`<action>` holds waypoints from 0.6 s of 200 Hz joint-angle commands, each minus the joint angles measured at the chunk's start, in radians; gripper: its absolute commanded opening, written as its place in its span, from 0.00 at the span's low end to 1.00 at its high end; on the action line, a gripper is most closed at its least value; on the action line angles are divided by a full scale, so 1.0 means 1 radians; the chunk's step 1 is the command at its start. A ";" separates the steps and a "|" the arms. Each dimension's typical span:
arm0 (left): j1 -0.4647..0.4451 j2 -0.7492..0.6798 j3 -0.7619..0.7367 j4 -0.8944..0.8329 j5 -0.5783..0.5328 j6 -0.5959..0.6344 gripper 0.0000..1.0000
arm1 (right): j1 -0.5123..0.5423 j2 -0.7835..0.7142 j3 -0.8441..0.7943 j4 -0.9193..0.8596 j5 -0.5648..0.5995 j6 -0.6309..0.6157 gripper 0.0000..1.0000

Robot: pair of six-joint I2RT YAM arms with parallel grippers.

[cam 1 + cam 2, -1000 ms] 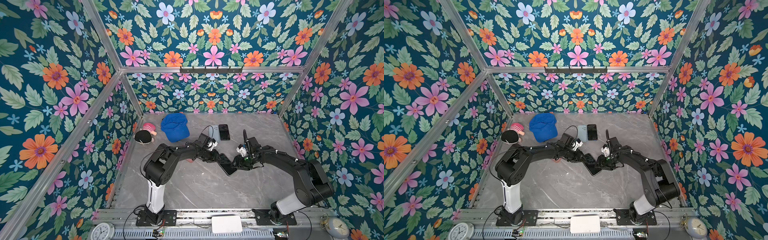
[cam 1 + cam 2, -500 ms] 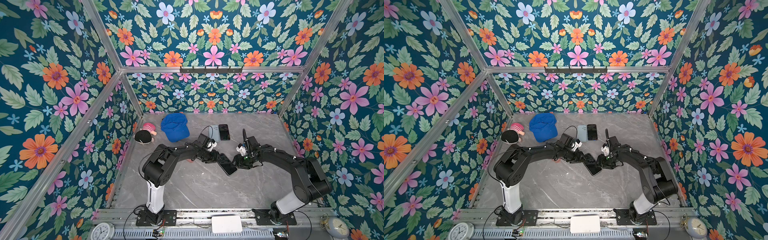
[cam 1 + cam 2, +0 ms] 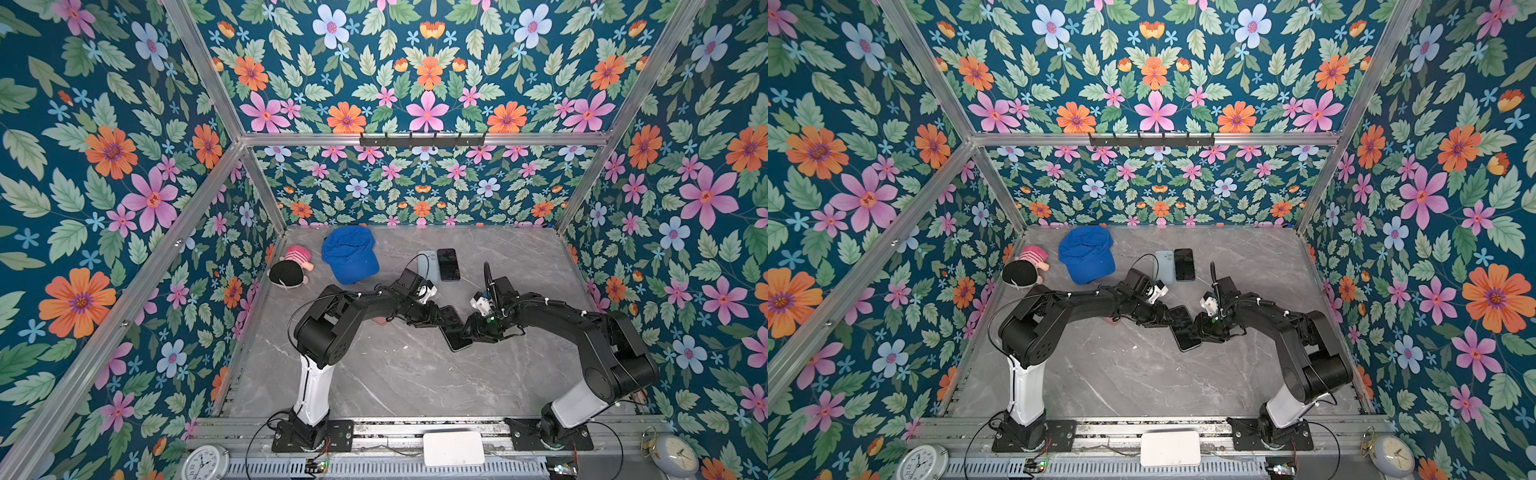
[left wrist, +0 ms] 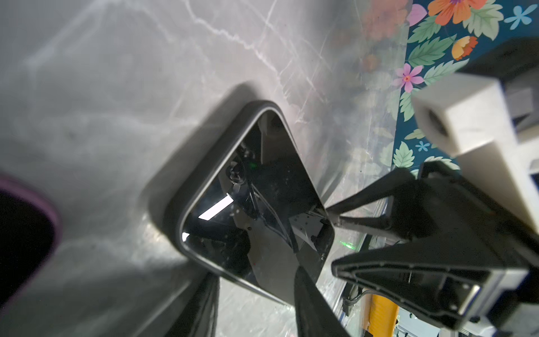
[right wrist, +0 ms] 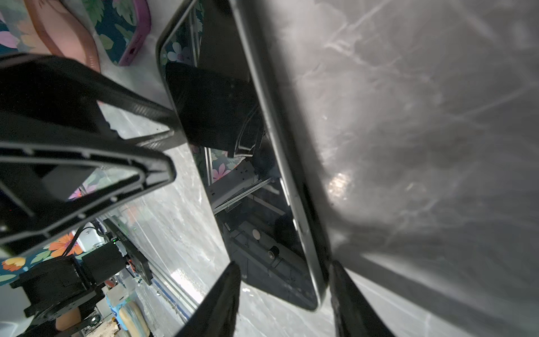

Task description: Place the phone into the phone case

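Two pincers [image 4: 253, 291] [image 5: 281, 280] flank the phone [image 3: 456, 334] (screen up).

Left gripper [image 3: 437, 319], right gripper [image 3: 471, 328] both at dark phone [image 3: 457, 338], mid table [image 3: 395, 374]; blue cap [image 3: 350, 255], plush doll [image 3: 289, 269] at back left; pale-blue phone or case [image 3: 428, 266] beside black handset [image 3: 449, 264].

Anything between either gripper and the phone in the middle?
Nothing visible: the left gripper straddles one end of the phone, the right gripper straddles the other, and the phone is tilted between them.

Two black phones [image 3: 449, 264], one blue cap [image 3: 350, 254], one plush doll [image 3: 289, 269], two clocks [image 3: 206, 463], two arms [image 3: 332, 328]
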 commanded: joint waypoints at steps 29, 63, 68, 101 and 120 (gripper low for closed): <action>0.000 0.050 0.086 -0.021 0.017 0.032 0.41 | 0.026 -0.018 -0.030 0.051 -0.042 0.063 0.46; -0.001 0.002 0.053 -0.082 0.018 0.034 0.41 | 0.026 -0.077 -0.060 0.048 -0.004 0.127 0.46; -0.001 -0.011 0.037 -0.086 0.026 0.025 0.41 | 0.025 -0.088 -0.068 0.052 0.004 0.141 0.46; -0.026 -0.081 -0.044 -0.143 0.058 -0.014 0.38 | 0.025 -0.125 -0.109 0.084 0.028 0.215 0.47; -0.050 -0.093 -0.044 -0.162 0.066 -0.021 0.38 | 0.027 -0.130 -0.121 0.115 0.022 0.236 0.48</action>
